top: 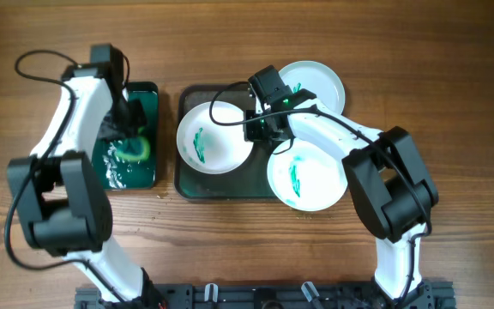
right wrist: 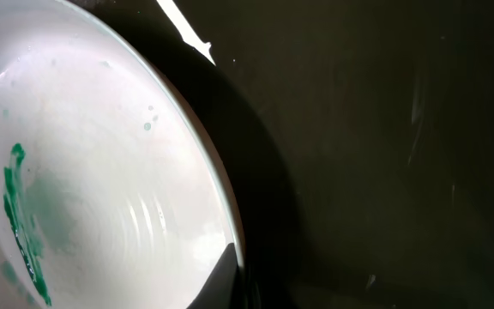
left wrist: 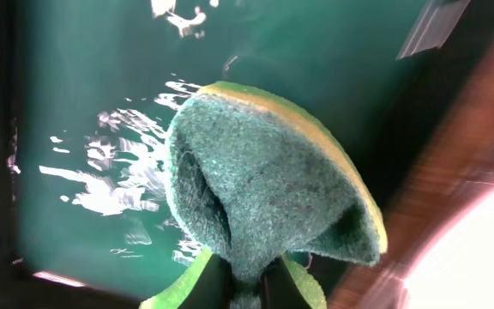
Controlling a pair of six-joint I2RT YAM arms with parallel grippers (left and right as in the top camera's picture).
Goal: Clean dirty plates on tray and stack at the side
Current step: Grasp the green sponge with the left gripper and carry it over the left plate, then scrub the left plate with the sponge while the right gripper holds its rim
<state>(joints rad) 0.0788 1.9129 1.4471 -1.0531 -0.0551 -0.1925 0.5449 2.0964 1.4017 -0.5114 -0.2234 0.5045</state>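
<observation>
Three plates with green smears lie on or overlap the dark tray [top: 230, 184]. A white plate [top: 215, 137] is at its left. A second plate [top: 309, 178] hangs over the front right corner. A paler plate [top: 317, 83] is at the back right. My right gripper [top: 258, 129] is shut on the right rim of the left white plate [right wrist: 84, 197], one finger [right wrist: 221, 279] over the rim, above the dark tray floor [right wrist: 384, 129]. My left gripper [left wrist: 249, 287] is shut on a green-and-yellow sponge [left wrist: 264, 180], which also shows in the overhead view [top: 135, 150].
A smaller, deeper bright-green tray [top: 151, 96] holding water stands left of the dark tray. My left gripper holds the sponge in it, over its wet floor [left wrist: 84, 86]. Wooden table surrounds both trays.
</observation>
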